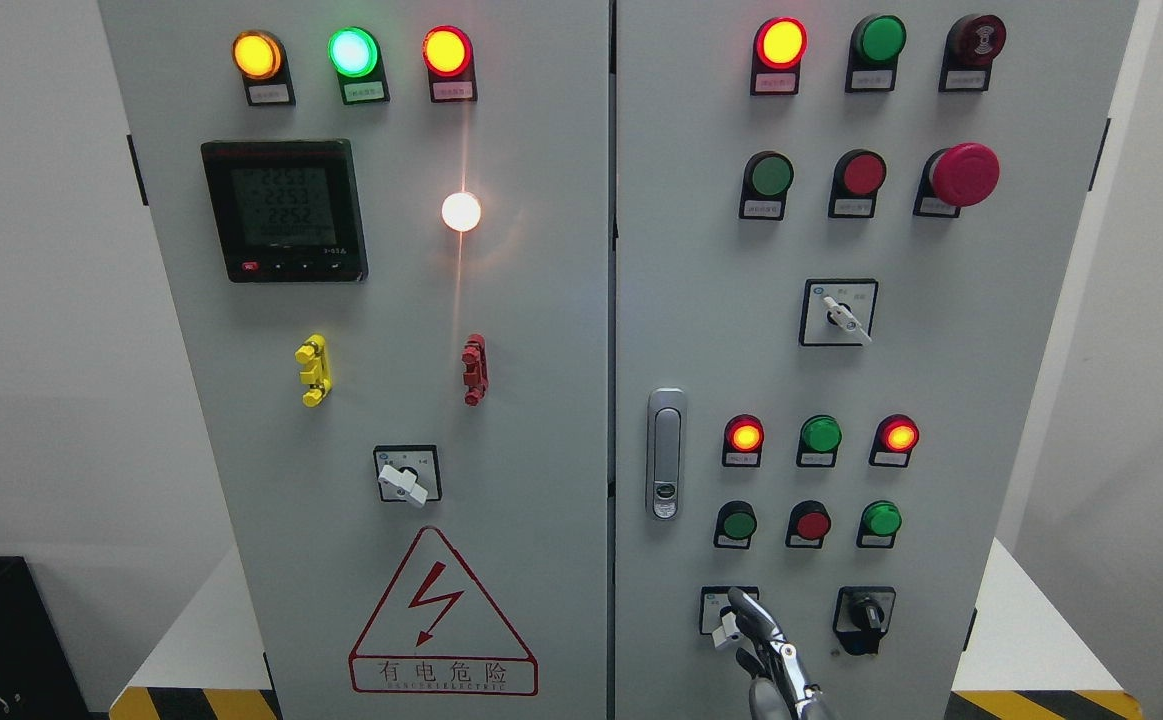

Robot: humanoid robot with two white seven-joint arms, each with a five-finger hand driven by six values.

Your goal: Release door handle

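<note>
The silver door handle (666,455) sits flush and upright on the left edge of the grey cabinet's right door (941,380). My right hand (763,645) rises from the bottom edge, well below and to the right of the handle, apart from it. Its metal fingers (753,615) are stretched upward and hold nothing. The longest one ends just at the white lever of the lower rotary switch (726,612); whether it touches the lever I cannot tell. Both cabinet doors look closed. No left arm shows.
The right door carries lit red and green buttons, a red mushroom stop button (963,174), and a black selector knob (865,615) beside my hand. On the left door (381,400) are a meter display (285,210), yellow and red clips and a red warning triangle (441,620). Hazard-striped floor edges flank the cabinet.
</note>
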